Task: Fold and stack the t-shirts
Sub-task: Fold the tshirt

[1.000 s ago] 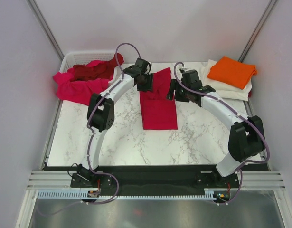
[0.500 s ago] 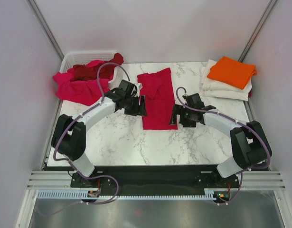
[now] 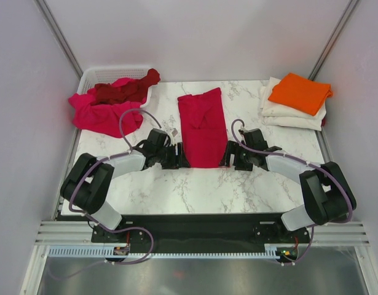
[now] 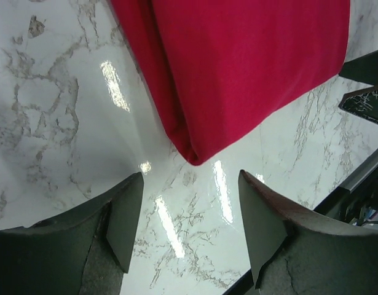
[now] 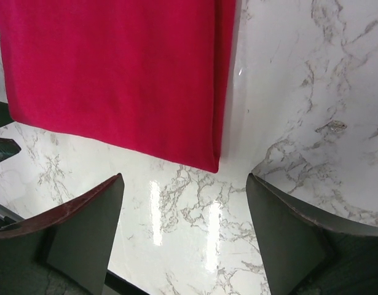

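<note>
Top external view: crimson t-shirt [image 3: 202,129], folded into 1 long strip, mid white marble table [image 3: 176,190]. Left gripper [image 3: 176,157] and right gripper [image 3: 228,157] sit at its near corners, tips hard to make out. Far left of it: white plastic basket [image 3: 93,77], mostly buried under magenta-pink t-shirt [image 3: 96,114] and dark maroon t-shirt [image 3: 124,91]. Far right: orange t-shirt [image 3: 299,92] atop cream-white t-shirts [image 3: 287,114]. Pale walls [image 3: 207,37] around.

Left wrist view: fingers [image 4: 124,209] spread, nothing between; shirt corner just beyond.

Right wrist view: fingers [image 5: 90,215] spread likewise; shirt cut off by frame.

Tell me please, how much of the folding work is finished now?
Done: orange t-shirt folded atop the folded cream-white t-shirt. In hand: crimson t-shirt, folded lengthwise, left claw and right claw open at its near corners. Remaining: magenta-pink t-shirt and dark maroon t-shirt, crumpled at the basket.
</note>
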### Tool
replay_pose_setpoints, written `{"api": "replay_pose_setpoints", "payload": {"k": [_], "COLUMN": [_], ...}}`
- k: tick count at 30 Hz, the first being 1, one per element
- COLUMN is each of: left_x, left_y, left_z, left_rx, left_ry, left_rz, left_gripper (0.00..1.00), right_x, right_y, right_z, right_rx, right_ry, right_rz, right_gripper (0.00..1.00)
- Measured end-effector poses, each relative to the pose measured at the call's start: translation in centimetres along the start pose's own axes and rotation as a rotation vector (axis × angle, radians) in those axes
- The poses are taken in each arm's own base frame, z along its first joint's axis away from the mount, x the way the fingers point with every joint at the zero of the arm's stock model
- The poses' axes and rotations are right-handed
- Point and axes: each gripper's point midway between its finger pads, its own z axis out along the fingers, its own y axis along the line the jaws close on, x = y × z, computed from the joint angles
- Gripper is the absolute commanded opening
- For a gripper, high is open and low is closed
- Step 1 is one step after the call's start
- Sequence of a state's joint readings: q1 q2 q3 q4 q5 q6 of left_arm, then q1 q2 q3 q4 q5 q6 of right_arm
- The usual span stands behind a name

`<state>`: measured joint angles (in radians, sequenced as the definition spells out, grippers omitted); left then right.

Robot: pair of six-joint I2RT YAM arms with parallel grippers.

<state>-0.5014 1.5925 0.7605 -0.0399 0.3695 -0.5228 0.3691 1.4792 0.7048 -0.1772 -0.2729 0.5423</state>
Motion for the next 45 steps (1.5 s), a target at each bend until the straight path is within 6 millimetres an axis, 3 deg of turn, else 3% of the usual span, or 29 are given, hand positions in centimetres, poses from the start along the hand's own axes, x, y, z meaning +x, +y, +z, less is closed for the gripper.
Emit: {"api": "replay_pose_setpoints", "payload": {"k": [16, 17, 22, 28, 31, 32, 42, 45], "left_x": [-0.6, -0.7, -0.4, -0.2, -0.3, -0.2, -0.3, -0.3], "left_y": [-0.3, -0.4, -0.3, -0.3, -0.2, -0.2, -0.2, -0.2], "left_z": [1.1, 1.2, 2.4, 2.7, 2.9, 2.9, 2.9, 3.0], "left_rx": [0.033, 0.034, 0.023, 0.012, 0.011, 0.010, 0.007, 0.007], "left_ry": [-0.041, -0.045, -0.043, -0.045, -0.047, -0.046, -0.049, -0.049], "left_rz": [-0.018, -0.016, -0.056, -0.066, -0.070, -0.071, -0.071, -0.071], "left_gripper": [0.68, 0.44, 0.30, 0.24, 0.14, 0.05, 0.02, 0.02], "right_x": [-0.2, -0.1, -0.2, 0.0, 0.0, 0.0, -0.2, -0.1], "right_y": [0.3, 0.3, 0.4, 0.3, 0.3, 0.4, 0.0, -0.3], "right_z": [0.6, 0.6, 1.0, 1.3, 1.5, 1.6, 1.9, 2.0], "right_rx": [-0.034, -0.035, -0.045, -0.051, -0.058, -0.063, -0.063, -0.057], "right_ry": [-0.018, -0.017, -0.018, -0.014, -0.012, -0.012, -0.016, -0.017], "right_rz": [0.002, 0.003, 0.001, 0.006, 0.009, 0.010, 0.029, 0.032], "right_gripper": [0.75, 0.74, 0.60, 0.53, 0.50, 0.48, 0.31, 0.19]}}
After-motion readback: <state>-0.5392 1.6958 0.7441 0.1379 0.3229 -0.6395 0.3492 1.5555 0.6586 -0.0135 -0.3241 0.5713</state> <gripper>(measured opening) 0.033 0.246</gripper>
